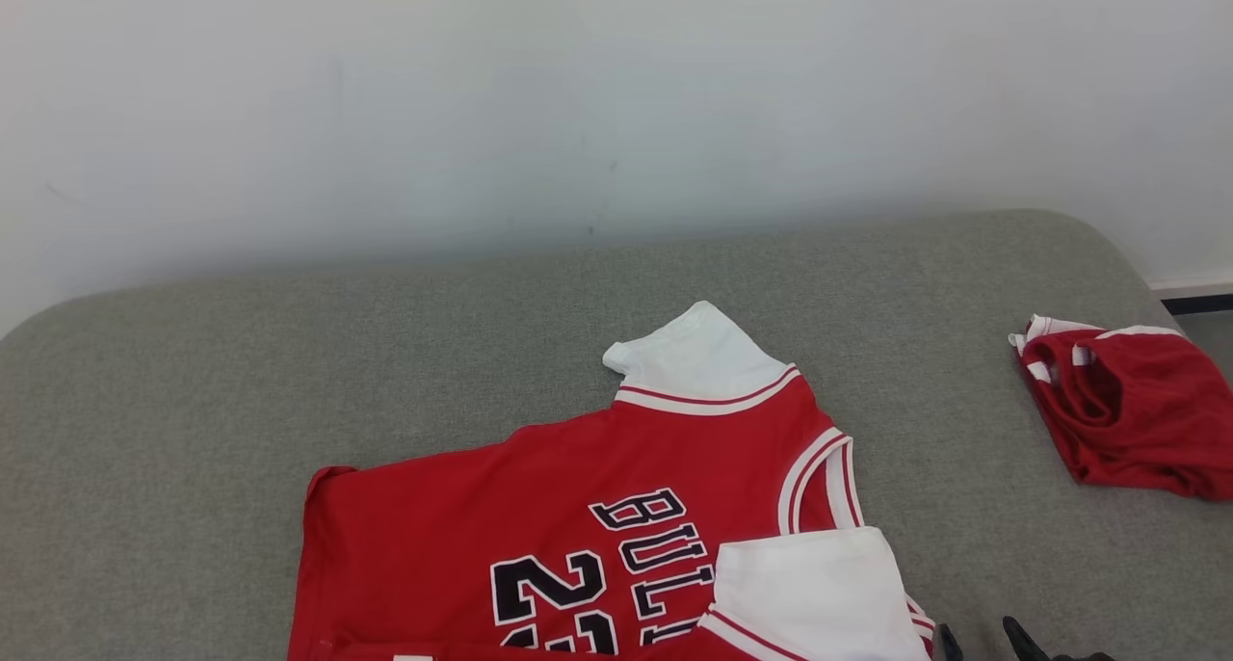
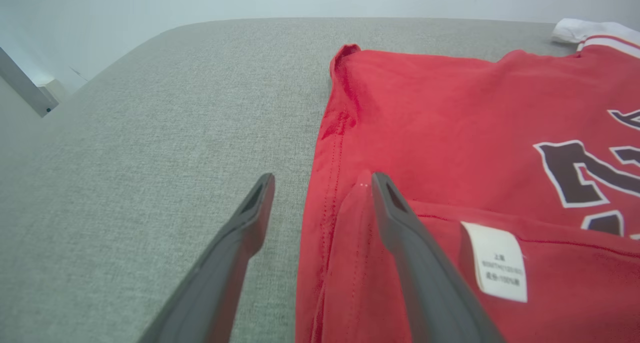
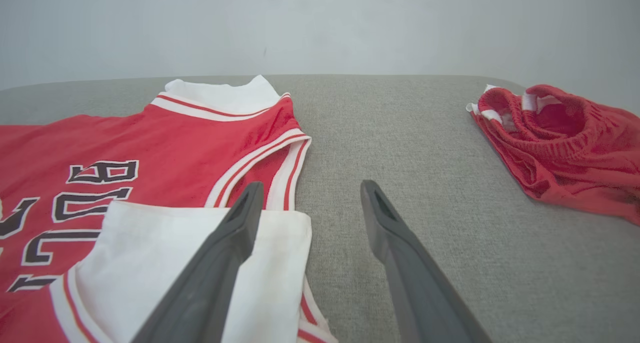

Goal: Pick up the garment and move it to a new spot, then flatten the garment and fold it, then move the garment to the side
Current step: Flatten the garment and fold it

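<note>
Both have fingers spread wide and hold nothing — left gripper (image 2: 322, 179) and right gripper (image 3: 311, 185), one at each end of the red shirt (image 1: 539, 507) — which lies on the grey cushion (image 1: 193, 401).

- A grey cloth-covered pad (image 1: 193, 430) with rounded far corners carries everything.
- A red jersey (image 1: 462, 526) with dark lettering lies flat on it at 6 o'clock in the head view. One white sleeve points toward 12 o'clock, the other is folded over the lettering, and the near edge is turned over, showing a white label (image 2: 497, 260).
- Red shorts (image 1: 1137, 420) with white trim lie bunched at 3 o'clock, well apart from the jersey.
</note>
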Controlling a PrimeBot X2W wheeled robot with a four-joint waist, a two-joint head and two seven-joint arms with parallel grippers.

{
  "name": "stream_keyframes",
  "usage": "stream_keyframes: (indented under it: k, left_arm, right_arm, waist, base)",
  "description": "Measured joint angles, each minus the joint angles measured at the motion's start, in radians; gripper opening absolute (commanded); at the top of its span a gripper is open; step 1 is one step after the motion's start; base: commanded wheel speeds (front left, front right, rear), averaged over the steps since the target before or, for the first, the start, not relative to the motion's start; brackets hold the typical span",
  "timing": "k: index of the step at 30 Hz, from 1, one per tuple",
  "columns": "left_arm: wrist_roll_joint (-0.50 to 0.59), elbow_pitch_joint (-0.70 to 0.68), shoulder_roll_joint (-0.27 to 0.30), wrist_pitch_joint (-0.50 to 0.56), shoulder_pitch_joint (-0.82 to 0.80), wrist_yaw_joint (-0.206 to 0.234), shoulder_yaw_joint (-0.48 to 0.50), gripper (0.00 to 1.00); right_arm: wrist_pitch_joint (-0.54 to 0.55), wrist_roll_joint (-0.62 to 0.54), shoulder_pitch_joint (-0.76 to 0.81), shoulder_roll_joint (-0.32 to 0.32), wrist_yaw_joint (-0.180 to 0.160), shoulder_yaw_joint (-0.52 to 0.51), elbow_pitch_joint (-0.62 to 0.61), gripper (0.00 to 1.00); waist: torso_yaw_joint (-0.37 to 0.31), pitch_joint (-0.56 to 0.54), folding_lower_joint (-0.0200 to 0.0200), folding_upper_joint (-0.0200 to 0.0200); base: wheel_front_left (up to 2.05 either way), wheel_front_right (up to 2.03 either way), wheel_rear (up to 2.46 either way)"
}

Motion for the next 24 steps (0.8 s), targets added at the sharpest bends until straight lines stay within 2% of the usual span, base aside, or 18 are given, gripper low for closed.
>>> stream_keyframes:
  k: [12, 24]
  left_arm:
    - [0.025, 0.114, 0.052, 0.000, -0.151, -0.050, -0.030, 1.00]
    - [0.044, 0.205, 0.115, 0.139, -0.350, -0.088, -0.080, 1.00]
  right_arm:
    - [0.000, 0.026, -0.134, -0.017, 0.000, 0.065, 0.080, 1.00]
    - [0.037, 0.073, -0.343, -0.049, 0.000, 0.169, 0.187, 1.00]
  waist:
    - [0.011, 0.024, 0.0000, 0.0001]
    - [0.017, 0.054, 0.0000, 0.0001]
  base:
    - [0.00, 0.00, 0.00]
    - [0.00, 0.00, 0.00]
